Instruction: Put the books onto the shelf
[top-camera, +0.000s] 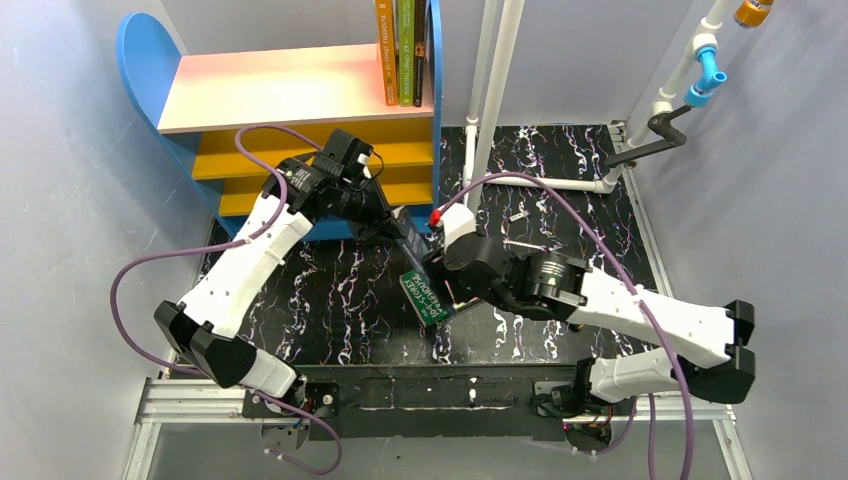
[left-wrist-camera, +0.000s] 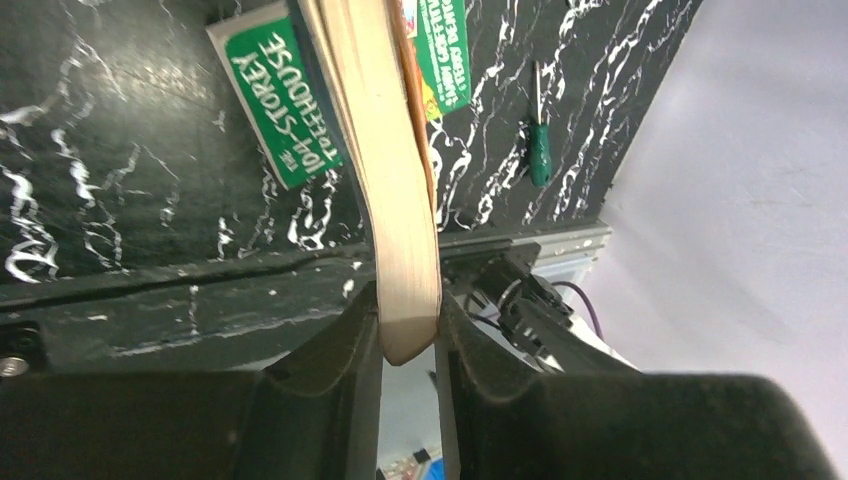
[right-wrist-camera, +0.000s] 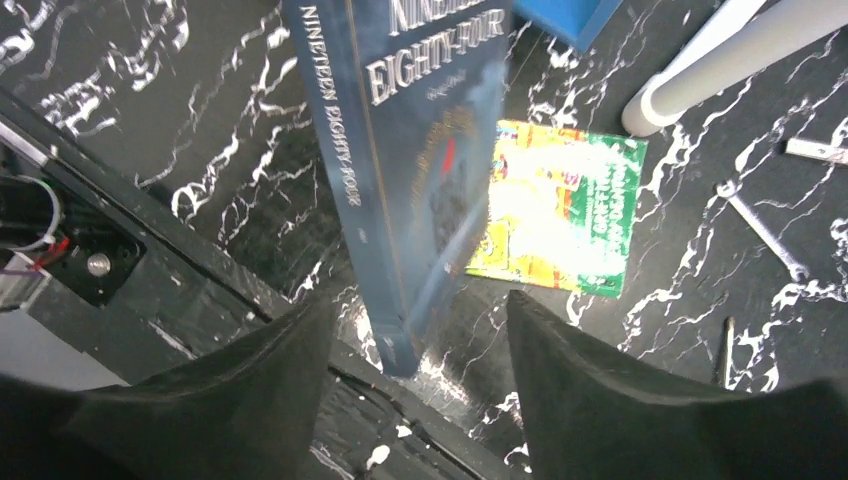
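Three books (top-camera: 405, 50) stand upright at the right end of the shelf's (top-camera: 270, 95) top board: done. The blue book (right-wrist-camera: 420, 130) is clamped in the left tool (left-wrist-camera: 408, 330), and the right tool (right-wrist-camera: 420, 320) is apart around it. The green book (top-camera: 425, 295) lies flat on the tabletop (top-camera: 330, 290). Two left to place. Count: five books, one shelf.

Our two arms: white shells, black joints, purple leads

We find the left arm (top-camera: 245, 265) and the right arm (top-camera: 650, 320) cased in glossy white with black elbows and bases. A purple cable (top-camera: 113, 285) trails along each, a ribbed silver ring (top-camera: 545, 272) sits near the right wrist, and the left claw (left-wrist-camera: 408, 335) and right claw (right-wrist-camera: 420, 320) end in thick matte black fingers (right-wrist-camera: 250, 390).
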